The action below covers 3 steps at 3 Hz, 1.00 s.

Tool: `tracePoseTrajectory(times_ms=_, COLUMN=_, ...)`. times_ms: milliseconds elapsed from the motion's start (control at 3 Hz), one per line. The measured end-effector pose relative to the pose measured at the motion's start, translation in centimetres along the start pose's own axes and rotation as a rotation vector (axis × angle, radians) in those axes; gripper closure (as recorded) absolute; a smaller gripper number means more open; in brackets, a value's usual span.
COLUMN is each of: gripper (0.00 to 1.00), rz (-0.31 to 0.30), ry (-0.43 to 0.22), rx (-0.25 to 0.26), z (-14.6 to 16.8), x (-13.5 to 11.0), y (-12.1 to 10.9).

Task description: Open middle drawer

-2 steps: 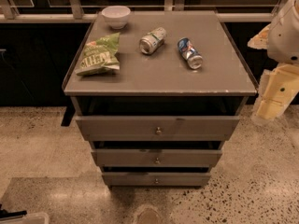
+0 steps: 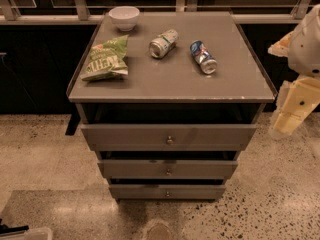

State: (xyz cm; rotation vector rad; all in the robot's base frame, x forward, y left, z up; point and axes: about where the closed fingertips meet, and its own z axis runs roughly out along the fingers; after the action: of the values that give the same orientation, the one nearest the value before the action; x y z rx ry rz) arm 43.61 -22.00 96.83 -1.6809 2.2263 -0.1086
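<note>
The grey cabinet (image 2: pixel 170 84) has three drawer fronts stacked below its top. The middle drawer (image 2: pixel 168 168) is a wide shallow grey panel with a small round metal knob (image 2: pixel 168 172); it sits between the taller top drawer (image 2: pixel 168 136) and the narrower bottom drawer (image 2: pixel 167 191). My gripper (image 2: pixel 281 129) hangs at the right edge of the view on the cream-coloured arm (image 2: pixel 300 74), beside the cabinet's right front corner, higher than the cabinet top and apart from all the drawers.
On the cabinet top lie a white bowl (image 2: pixel 124 17), a green chip bag (image 2: pixel 106 59), a green-silver can (image 2: pixel 163 43) and a blue can (image 2: pixel 203 57), both cans on their sides. Speckled floor (image 2: pixel 45 149) surrounds the cabinet. A dark wall with rails runs behind.
The arm and gripper at the right stand in about the same place. The drawers and the things on top have not moved.
</note>
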Motion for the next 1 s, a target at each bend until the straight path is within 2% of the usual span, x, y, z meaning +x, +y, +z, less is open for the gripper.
tracePoseTrajectory(times_ms=667, gripper=0.0, rz=0.196, ry=-0.086, rx=0.056, z=7.0, x=4.3, y=3.3)
tracePoseTrajectory(times_ms=1000, gripper=0.0, rz=0.326, ry=-0.126, rx=0.076, z=13.7, x=7.0, y=7.9)
